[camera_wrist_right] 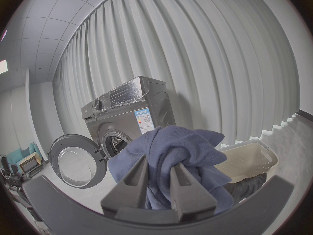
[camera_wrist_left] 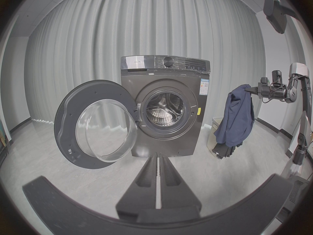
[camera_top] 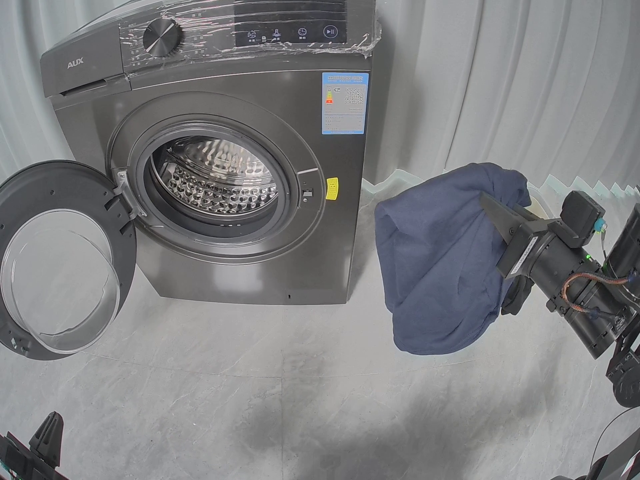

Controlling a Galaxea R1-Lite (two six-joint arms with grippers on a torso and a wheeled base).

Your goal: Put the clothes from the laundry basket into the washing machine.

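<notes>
White pleated curtain (camera_top: 507, 68), grey tiled floor (camera_top: 267, 401)

Navy garment (camera_top: 440, 261) aloft, washer (camera_top: 267, 101) open

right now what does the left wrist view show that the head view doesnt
Left wrist view adds: a dark garment draped over the laundry basket beneath the hanging cloth, and the left gripper seen close, fingers shut. Head view adds: the lit icons on the control panel. Both: the washing machine, its door swung open, and the blue garment clamped in the right gripper.
</notes>
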